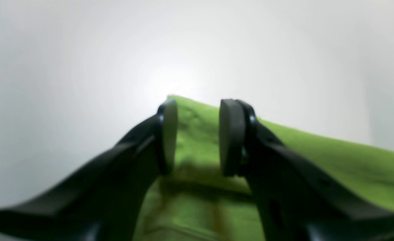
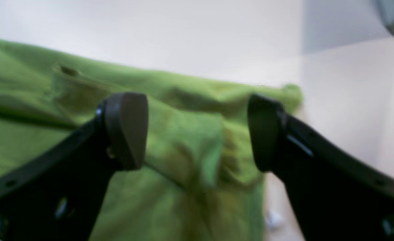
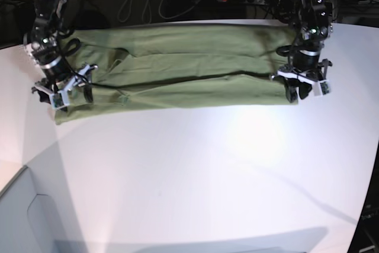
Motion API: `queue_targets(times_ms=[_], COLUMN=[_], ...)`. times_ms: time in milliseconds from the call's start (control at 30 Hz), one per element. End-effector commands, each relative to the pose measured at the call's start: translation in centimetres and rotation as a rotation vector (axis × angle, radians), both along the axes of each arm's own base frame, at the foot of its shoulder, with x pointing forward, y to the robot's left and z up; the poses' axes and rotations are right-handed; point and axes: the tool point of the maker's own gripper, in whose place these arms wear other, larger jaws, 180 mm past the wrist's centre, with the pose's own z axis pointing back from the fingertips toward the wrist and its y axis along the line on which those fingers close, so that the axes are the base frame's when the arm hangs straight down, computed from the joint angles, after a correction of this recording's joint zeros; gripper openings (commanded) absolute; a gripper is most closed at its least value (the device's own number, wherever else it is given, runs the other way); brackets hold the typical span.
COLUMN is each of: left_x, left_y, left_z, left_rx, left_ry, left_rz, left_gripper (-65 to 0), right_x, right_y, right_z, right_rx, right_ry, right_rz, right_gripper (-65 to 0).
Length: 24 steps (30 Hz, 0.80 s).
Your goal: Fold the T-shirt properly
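1. T-shirt (image 3: 177, 69) lies as a long band across the surface (image 3: 207, 176)
2. Left tool (image 1: 197, 137) and right tool (image 2: 197, 130) both spread, gripping nothing
3. Lift straight up now, so neither pad snags the fold

Looking down from high in front over the whole white counter (image 3: 195, 164) in the base view, and riding close behind each gripper in the two wrist views, facing low along the counter, sharing with the base view the left and right ends of the T-shirt (image 3: 177, 69).
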Motion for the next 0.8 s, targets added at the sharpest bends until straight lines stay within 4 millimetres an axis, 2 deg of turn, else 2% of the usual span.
queue_targets(times_ms=[0, 100, 200, 300, 433, 467, 767], left_x=[0.5, 0.5, 0.4, -0.1, -0.3, -0.3, -0.3], left_y=[0.3, 0.3, 0.4, 1.0, 2.1, 2.1, 2.1], left_z=[1.3, 1.2, 1.2, 1.0, 1.3, 1.3, 1.3], left_rx=[0.014, 0.015, 0.017, 0.023, 0.034, 0.034, 0.034], left_ry=[-0.045, -0.042, -0.04, -0.032, -0.038, -0.038, -0.038], left_rz=[0.001, 0.001, 0.001, 0.014, 0.042, 0.042, 0.042], left_gripper=[-44.7, -44.7, -44.7, -44.7, -44.7, -44.7, -44.7], right_x=[0.5, 0.9, 1.0, 0.8, 0.3, 0.0, -1.7], right_y=[-0.1, -0.1, -0.3, -0.7, -0.7, -0.6, 0.2], right_z=[0.8, -0.2, -1.1, -1.6, -1.5, -1.5, 0.4], right_rx=[0.004, 0.013, 0.013, 0.016, 0.011, 0.009, -0.026], right_ry=[-0.027, 0.0, 0.028, 0.041, 0.038, 0.04, 0.006], right_rz=[0.02, 0.021, 0.027, 0.019, 0.021, 0.023, 0.056], right_gripper=[-20.5, -21.0, -27.0, -39.4, -61.5, -65.0, -64.5])
